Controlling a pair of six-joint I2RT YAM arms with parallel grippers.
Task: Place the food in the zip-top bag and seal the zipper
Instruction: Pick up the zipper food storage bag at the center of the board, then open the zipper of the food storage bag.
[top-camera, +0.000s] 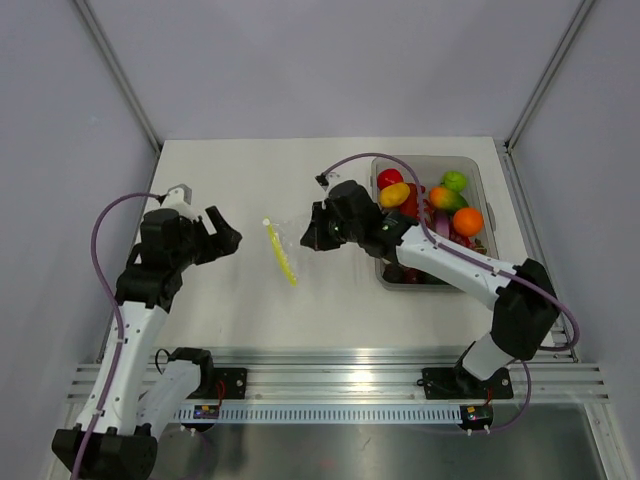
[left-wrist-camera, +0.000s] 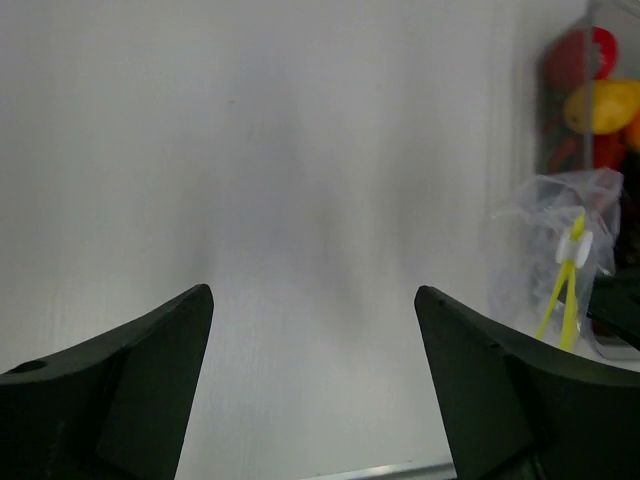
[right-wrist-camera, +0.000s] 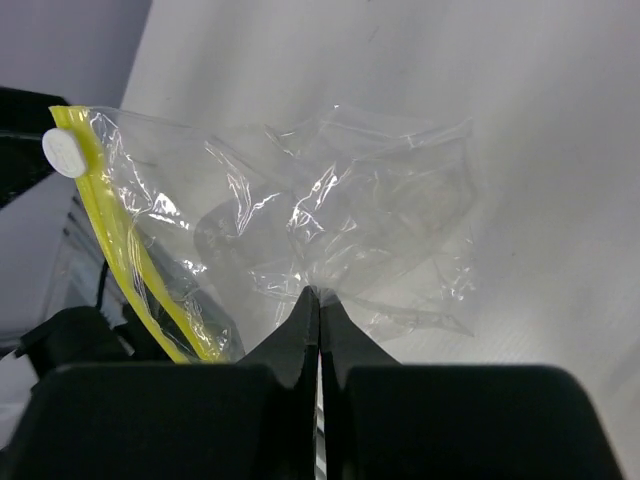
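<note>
Right pincer (right-wrist-camera: 318, 300) fingers sit closest to you in its wrist view, pressed together on a pinch of clear film: it is clamped on the zip-top bag (right-wrist-camera: 330, 210), seemingly at the end away from the mouth. From overhead the bag hangs in the air above the middle of the counter (top-camera: 240, 180), crumpled, and looks empty.

Its zipper (right-wrist-camera: 130, 270) runs along the bag's 9 o'clock side, slanting from about 11 to 5 o'clock, with a small white slider (right-wrist-camera: 65, 153) at the far end. You cannot tell from these views whether the mouth is parted or zipped.

At 9 o'clock of the bag, near but apart from it, your left pincer (left-wrist-camera: 312, 292) hangs with jaws wide apart and nothing between them, facing the yellow strip. At 3 o'clock, beyond the right arm, stands the bin (top-camera: 480, 175), and the food (top-camera: 467, 221) is all in there: red, yellow, green and orange pieces.

You look to be in the bag-readying step, with nothing loaded. Next, you likely need the left pincer to take one lip beside the zipper so the mouth can be pulled open. That calls for a shallow bite on one layer only. Grab both layers and the mouth stays closed; pull hard and the thin film may slip from the right grip.
</note>
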